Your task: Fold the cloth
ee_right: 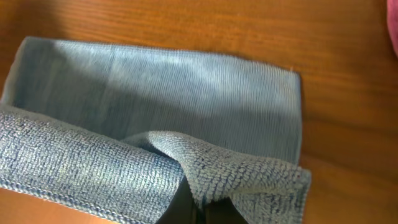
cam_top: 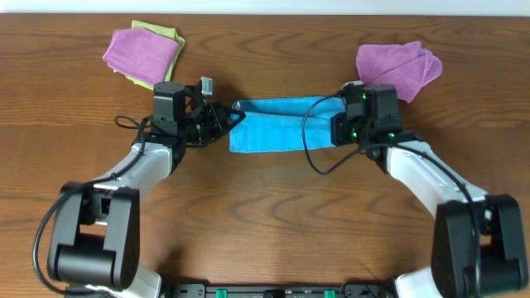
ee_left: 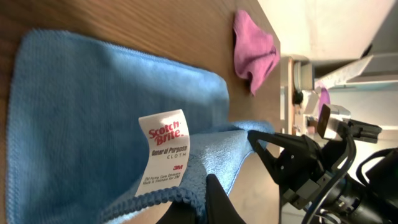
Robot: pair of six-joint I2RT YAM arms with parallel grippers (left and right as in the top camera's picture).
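Two black-and-white robot arms reach over a brown wooden table toward one sky-blue microfibre cloth, which lies mid-table as a long flat strip stretched between them. Seen from overhead, the left gripper sits at the strip's left end and the right gripper at its right end. Well apart from the strip, near the table's far edge, a purple cloth lies on a lime-green cloth at the left, and a second purple cloth lies at the right. Each wrist camera shows its own fingers pressed together on the cloth's hem — the left pair pinching just beside a small white Scotch-Brite tag, the right pair holding a corner that rises off the flat layer in a soft peak. The fabric looks light, limp and plush. It should drape and sag rather than hold a line, and its nap probably grips well, so slipping seems unlikely. Corners and the stitched hem seem the best places to hold, with both ends carried level so the edges meet.
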